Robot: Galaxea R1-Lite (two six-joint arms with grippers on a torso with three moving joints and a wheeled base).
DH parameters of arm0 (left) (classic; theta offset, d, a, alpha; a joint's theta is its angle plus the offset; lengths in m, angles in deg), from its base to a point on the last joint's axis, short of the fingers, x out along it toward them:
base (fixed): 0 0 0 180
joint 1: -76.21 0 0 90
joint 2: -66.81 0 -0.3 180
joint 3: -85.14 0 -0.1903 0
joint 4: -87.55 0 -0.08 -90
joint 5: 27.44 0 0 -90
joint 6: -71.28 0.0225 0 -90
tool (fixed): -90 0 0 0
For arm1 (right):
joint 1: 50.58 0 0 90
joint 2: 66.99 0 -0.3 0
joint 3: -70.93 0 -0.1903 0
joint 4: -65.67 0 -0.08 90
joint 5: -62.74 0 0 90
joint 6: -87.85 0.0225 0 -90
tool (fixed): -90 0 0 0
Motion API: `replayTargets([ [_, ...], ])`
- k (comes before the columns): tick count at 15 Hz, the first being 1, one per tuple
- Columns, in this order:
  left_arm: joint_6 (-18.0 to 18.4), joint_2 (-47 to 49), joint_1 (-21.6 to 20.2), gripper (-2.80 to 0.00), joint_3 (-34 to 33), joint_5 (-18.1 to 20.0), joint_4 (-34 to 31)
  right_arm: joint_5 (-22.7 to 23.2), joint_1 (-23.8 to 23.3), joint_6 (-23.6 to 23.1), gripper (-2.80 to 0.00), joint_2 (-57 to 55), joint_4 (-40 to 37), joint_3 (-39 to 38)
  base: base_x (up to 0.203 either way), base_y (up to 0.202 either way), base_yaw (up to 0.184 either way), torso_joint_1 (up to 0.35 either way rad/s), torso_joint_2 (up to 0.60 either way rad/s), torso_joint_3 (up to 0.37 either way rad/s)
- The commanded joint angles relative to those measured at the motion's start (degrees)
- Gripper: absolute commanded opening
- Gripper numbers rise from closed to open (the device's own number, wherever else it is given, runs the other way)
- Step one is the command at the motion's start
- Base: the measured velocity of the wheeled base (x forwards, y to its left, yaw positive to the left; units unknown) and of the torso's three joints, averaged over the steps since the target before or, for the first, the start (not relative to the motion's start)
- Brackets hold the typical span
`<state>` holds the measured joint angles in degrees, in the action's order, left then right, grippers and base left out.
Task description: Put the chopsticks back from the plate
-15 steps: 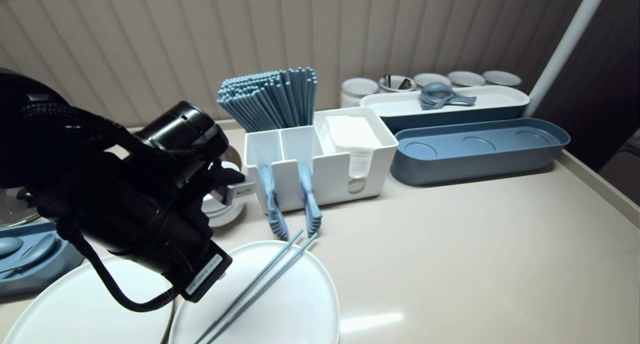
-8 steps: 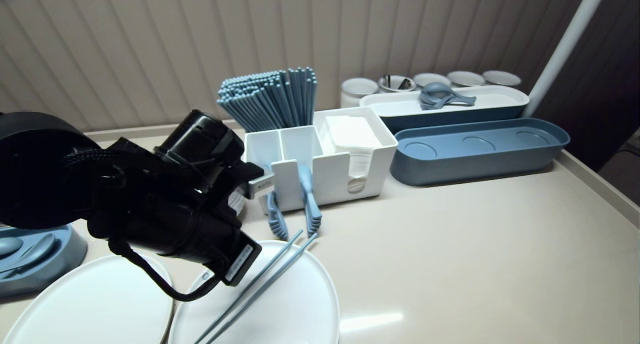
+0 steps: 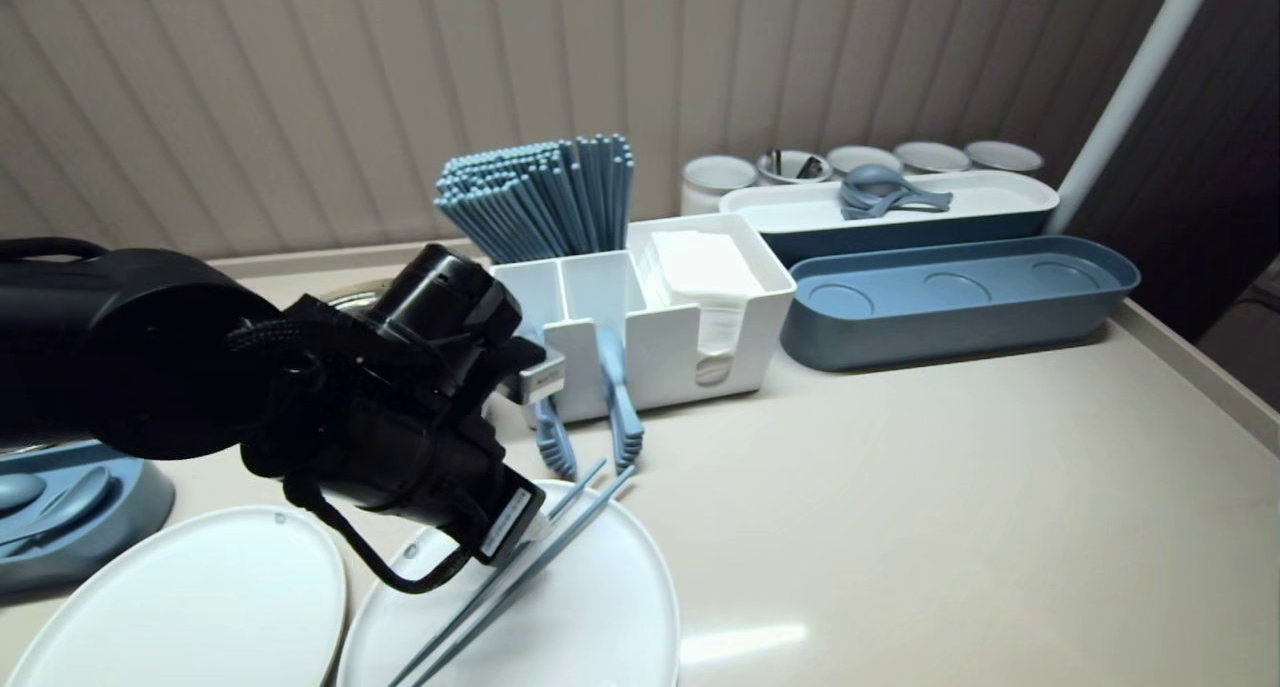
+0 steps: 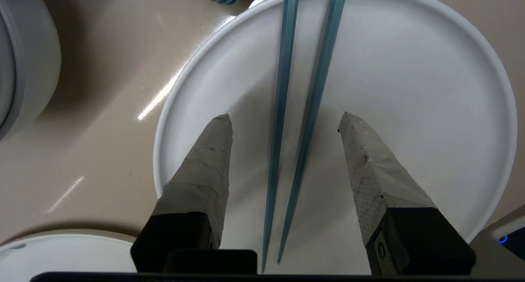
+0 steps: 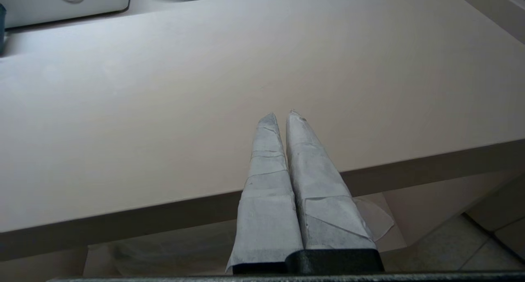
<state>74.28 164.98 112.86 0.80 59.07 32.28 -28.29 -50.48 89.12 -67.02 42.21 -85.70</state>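
Left gripper (image 4: 285, 115) sits above the round white plate (image 4: 430, 109) at the table's (image 5: 164, 109) near edge, left of middle. Fingers are apart, gripping nothing. The pair of blue chopsticks (image 4: 320, 76) lies flat on the plate, running lengthwise between the two fingers with a gap on each side. Their far tips overhang the plate rim toward the white cutlery caddy (image 3: 660, 337). Can't tell whether the fingertips touch the plate. Right gripper (image 5: 281, 114) is parked at the table's near edge, fingers together, holding nothing.
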Motion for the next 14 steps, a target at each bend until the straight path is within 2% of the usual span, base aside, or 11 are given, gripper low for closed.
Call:
replayTargets([
  [1,-0.01,1.66,0.08,0.0,-0.22,-0.1,0.75,0.07,-0.01,0.05,-2.8,0.02,0.01,0.0,0.0,0.0,0.0,0.0,0.0,0.0],
  [4,-0.19,2.12,0.08,0.0,-0.35,0.16,1.19,0.03,-0.01,0.05,-2.8,0.02,0.01,0.0,0.0,0.0,0.0,0.0,0.0,0.0],
  [9,0.15,5.35,0.08,0.0,-3.91,-0.1,7.13,0.07,-0.01,0.05,-2.8,0.02,0.01,0.0,0.0,0.0,0.0,0.0,0.0,0.0],
  [14,0.08,6.69,-0.01,0.0,-3.91,-0.38,7.65,-0.01,-0.01,0.05,-2.8,0.02,0.01,0.0,0.0,0.0,0.0,0.0,0.0,0.0],
])
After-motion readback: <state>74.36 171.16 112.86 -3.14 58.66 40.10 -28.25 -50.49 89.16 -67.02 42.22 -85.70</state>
